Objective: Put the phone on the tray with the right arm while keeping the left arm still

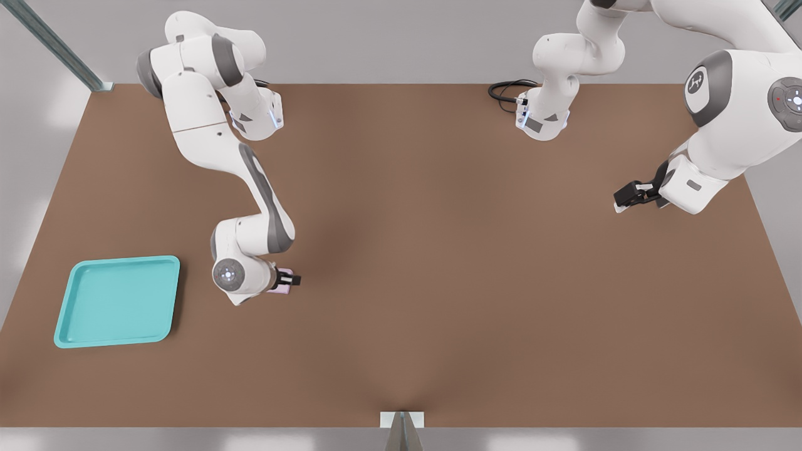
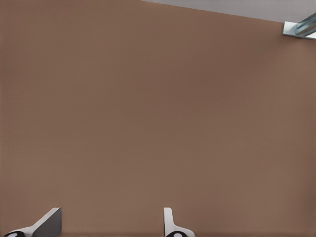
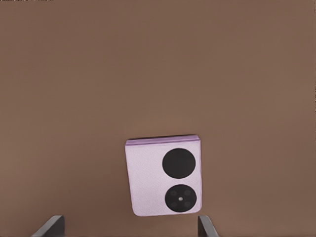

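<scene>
Pincer (image 1: 289,280) spread wide over phone (image 3: 164,177), not touching it.

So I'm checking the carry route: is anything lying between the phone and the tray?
Nothing visible does. The tool hovers open over the phone; only bare table separates it from the tray.

setting: simulated robot lab bench | evidence: flat brown table (image 1: 438,263) with smooth rendered shading; plain grey floor around it; metal frame posts at 11 o'clock (image 1: 56,47) and 6 o'clock (image 1: 401,432); two white jointed arms mounted along the 12 o'clock edge
</scene>
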### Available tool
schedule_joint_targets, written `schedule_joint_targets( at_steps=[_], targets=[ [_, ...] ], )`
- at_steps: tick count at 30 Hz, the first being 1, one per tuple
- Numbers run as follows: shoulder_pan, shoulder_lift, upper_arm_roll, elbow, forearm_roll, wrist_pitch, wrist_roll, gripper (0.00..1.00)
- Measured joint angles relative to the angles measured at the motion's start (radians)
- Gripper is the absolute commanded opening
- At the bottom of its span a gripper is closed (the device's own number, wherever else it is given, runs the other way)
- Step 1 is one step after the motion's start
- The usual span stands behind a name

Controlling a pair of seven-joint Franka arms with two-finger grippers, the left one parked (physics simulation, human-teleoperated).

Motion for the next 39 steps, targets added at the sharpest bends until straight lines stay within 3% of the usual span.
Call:
schedule_joint_targets(
  at_steps=[34, 35, 37, 39],
  targets=[
    [0.004, 0.075, -0.015, -0.058, 0.002, 0.14, -0.111, 1.0],
    [0.004, 0.076, -0.015, -0.058, 0.002, 0.143, -0.114, 0.99],
    [0.004, 0.077, -0.017, -0.058, 0.002, 0.148, -0.12, 0.84],
    [0.004, 0.078, -0.017, -0.058, 0.003, 0.153, -0.125, 0.78]
  ],
)
